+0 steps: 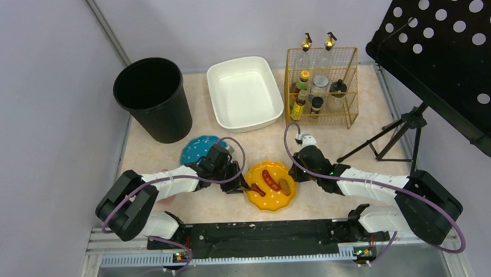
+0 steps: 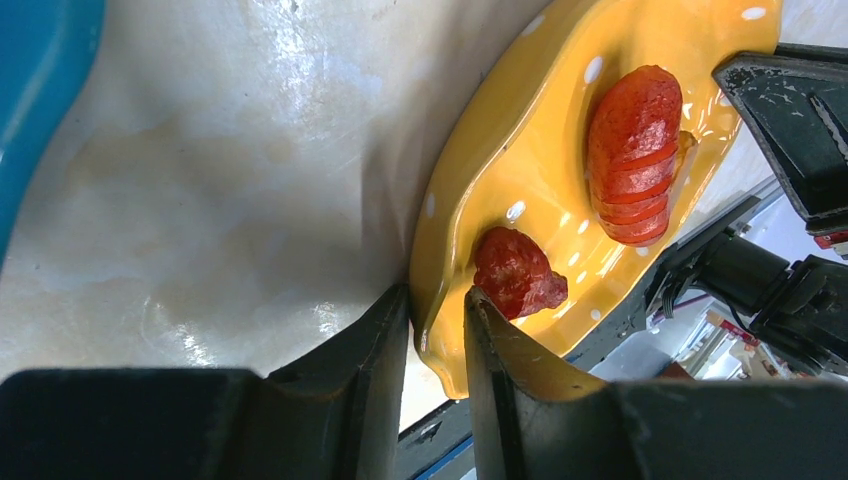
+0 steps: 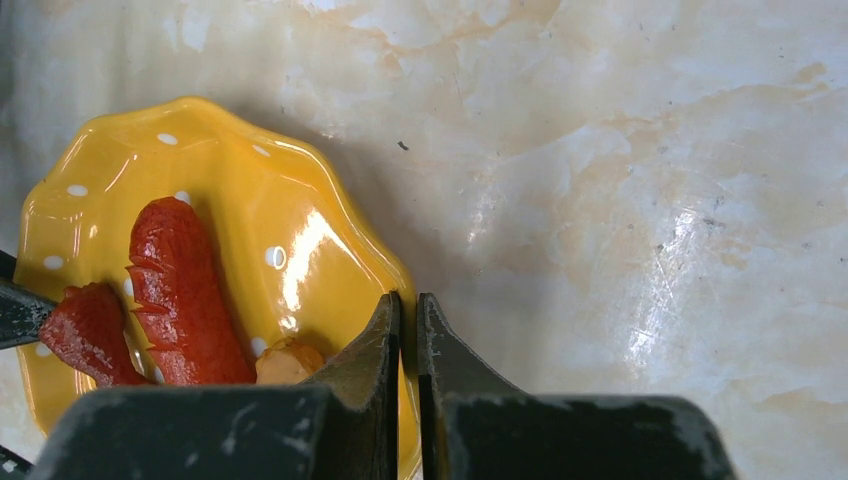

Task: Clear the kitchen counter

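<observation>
Between my left claw (image 2: pixel 437 305) and right claw (image 3: pixel 408 305), the left still part open around its rim and the right clenched on it, the yellow plate (image 1: pixel 270 202) sits on the table (image 1: pixel 262 147) beneath them; left grasp isn't set yet, next needs closing, then a level joint lift.

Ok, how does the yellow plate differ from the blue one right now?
The yellow plate carries a sausage and smaller food pieces; the blue plate shows none, though the left arm hides part of it. The yellow plate's rim sits between the fingers of the left gripper and right gripper; the blue plate is ungripped. Both are white-dotted.
</observation>
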Action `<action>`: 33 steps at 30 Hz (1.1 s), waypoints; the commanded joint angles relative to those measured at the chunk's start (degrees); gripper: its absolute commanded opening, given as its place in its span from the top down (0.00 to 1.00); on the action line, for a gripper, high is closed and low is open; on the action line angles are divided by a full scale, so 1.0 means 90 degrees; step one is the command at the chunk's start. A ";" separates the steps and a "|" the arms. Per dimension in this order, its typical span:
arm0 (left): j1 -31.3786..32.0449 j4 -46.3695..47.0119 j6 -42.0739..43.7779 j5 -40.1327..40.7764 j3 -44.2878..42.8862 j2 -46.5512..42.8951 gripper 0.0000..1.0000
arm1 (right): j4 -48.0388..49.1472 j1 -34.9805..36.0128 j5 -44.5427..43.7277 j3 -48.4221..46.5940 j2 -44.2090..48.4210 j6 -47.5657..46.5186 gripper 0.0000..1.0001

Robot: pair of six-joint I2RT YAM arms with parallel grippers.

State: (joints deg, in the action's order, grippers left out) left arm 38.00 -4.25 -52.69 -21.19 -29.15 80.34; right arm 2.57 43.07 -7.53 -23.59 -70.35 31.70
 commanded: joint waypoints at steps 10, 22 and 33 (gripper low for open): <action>0.0085 -0.0119 0.0043 0.0632 0.0709 -0.0004 0.58 | -0.0143 0.0046 0.0198 0.0556 -0.0307 0.0740 1.00; 0.0085 -0.0105 0.0024 0.0807 0.1233 -0.0567 0.57 | -0.0079 0.0049 0.0403 0.1040 -0.0048 0.1559 1.00; 0.0085 -0.0589 0.0043 0.1080 0.1571 -0.1239 0.49 | -0.0162 0.0052 0.0441 0.1397 0.0335 0.2097 1.00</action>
State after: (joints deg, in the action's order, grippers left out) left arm 38.48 4.08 -54.54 -17.89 -18.94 69.43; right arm 11.86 42.96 -5.96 -14.92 -66.00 47.37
